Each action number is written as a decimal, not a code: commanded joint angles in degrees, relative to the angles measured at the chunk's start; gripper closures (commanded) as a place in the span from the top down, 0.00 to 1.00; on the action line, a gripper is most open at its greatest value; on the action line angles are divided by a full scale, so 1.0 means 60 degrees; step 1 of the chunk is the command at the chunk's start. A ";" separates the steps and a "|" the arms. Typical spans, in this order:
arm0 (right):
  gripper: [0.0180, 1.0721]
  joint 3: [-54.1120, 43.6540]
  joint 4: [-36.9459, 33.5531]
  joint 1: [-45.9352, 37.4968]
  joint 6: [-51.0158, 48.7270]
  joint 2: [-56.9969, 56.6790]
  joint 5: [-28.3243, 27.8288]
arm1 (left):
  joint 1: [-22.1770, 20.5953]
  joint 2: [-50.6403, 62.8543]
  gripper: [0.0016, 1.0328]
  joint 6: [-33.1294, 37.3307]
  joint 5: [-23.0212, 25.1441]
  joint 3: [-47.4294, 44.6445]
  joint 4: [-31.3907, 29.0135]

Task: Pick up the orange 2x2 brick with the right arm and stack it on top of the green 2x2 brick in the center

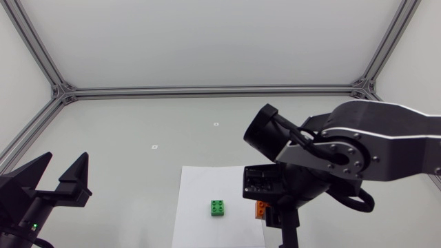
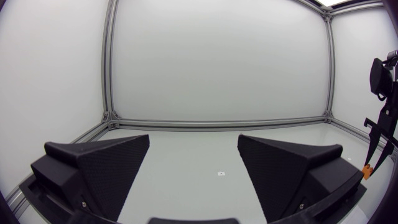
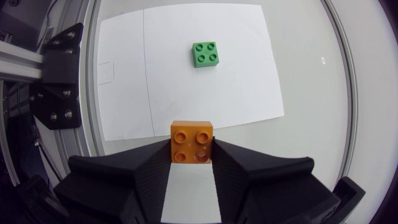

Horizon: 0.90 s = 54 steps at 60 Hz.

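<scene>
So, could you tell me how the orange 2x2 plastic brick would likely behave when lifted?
The orange 2x2 plastic brick looks rigid, so it probably won't deform in the right end effector. Its flat sides should seat squarely, though smooth plastic might slip. Squat and blocky, it's unlikely to roll.

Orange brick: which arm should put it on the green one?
Right. The right gripper is shut on the orange brick, with the green brick just ahead. The left gripper is open, empty and farther off.
</scene>
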 commanded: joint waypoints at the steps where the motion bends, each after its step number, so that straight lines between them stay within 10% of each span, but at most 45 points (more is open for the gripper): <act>1: 0.05 0.0483 -0.0291 0.0087 -0.0450 0.0811 -0.0234 | 0.0026 -0.0075 0.96 0.0125 0.0042 -0.0392 -0.0141; 54: 0.06 0.3984 -0.1024 0.0263 -0.1168 0.4209 -0.1083 | 0.0026 -0.0075 0.96 0.0125 0.0042 -0.0392 -0.0141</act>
